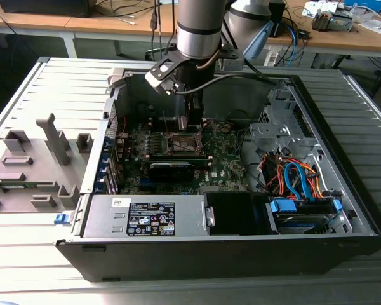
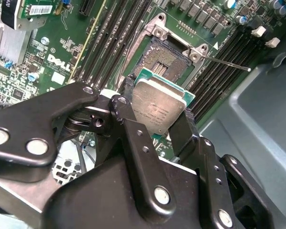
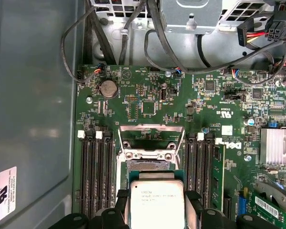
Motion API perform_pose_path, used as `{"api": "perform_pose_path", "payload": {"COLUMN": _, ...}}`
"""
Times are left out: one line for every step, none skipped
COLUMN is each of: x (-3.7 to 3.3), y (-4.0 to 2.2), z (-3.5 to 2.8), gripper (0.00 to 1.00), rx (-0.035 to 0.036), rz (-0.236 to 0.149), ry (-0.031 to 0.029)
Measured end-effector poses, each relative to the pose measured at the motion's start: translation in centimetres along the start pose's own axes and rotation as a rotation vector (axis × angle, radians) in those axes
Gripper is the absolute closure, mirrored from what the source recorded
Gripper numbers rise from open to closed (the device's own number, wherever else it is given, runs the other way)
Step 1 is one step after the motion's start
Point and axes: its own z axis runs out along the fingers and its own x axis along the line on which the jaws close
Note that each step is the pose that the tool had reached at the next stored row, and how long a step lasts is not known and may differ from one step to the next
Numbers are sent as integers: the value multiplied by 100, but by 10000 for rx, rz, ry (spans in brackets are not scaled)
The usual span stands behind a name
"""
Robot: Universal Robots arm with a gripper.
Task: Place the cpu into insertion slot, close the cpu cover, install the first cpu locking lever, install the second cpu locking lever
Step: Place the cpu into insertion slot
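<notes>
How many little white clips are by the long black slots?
4 white clips: two each side of the socket. More may hide behind the chip and jaws.

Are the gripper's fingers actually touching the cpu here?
Touching. In the second wrist view the gripper has a black finger pressed against each of two opposite edges of the cpu, with no gap showing.

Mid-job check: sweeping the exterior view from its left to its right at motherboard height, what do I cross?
Grey fixture blocks → gripper, holding the cpu → orange and blue cables → ribbed table surface.
</notes>
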Motion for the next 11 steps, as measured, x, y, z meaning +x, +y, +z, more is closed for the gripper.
{"api": "perform_pose_path", "payload": {"x": 0, "y": -1, "z": 6, "gripper": 45, "rx": 0, "rz": 0, "ry": 0}}
{"api": "perform_pose_path", "payload": {"x": 0, "y": -1, "z": 9, "gripper": 45, "rx": 0, "rz": 0, "ry": -1}}
{"api": "perform_pose_path", "payload": {"x": 0, "y": -3, "z": 19, "gripper": 45, "rx": 0, "rz": 0, "ry": -1}}
{"api": "perform_pose_path", "payload": {"x": 1, "y": -5, "z": 28, "gripper": 45, "rx": 0, "rz": 0, "ry": 0}}
{"api": "perform_pose_path", "payload": {"x": 1, "y": -6, "z": 39, "gripper": 45, "rx": 0, "rz": 0, "ry": 0}}
{"api": "perform_pose_path", "payload": {"x": 1, "y": -7, "z": 45, "gripper": 45, "rx": 1, "rz": -1, "ry": -3}}
{"api": "perform_pose_path", "payload": {"x": 1, "y": -8, "z": 49, "gripper": 45, "rx": 1, "rz": 0, "ry": -3}}
{"api": "perform_pose_path", "payload": {"x": 2, "y": -13, "z": 53, "gripper": 45, "rx": 1, "rz": 3, "ry": -3}}
{"api": "perform_pose_path", "payload": {"x": 2, "y": -19, "z": 62, "gripper": 45, "rx": 0, "rz": 0, "ry": -2}}
{"api": "perform_pose_path", "payload": {"x": 2, "y": -20, "z": 68, "gripper": 45, "rx": 0, "rz": -1, "ry": -3}}
{"api": "perform_pose_path", "payload": {"x": 2, "y": -20, "z": 73, "gripper": 45, "rx": 0, "rz": -2, "ry": -3}}
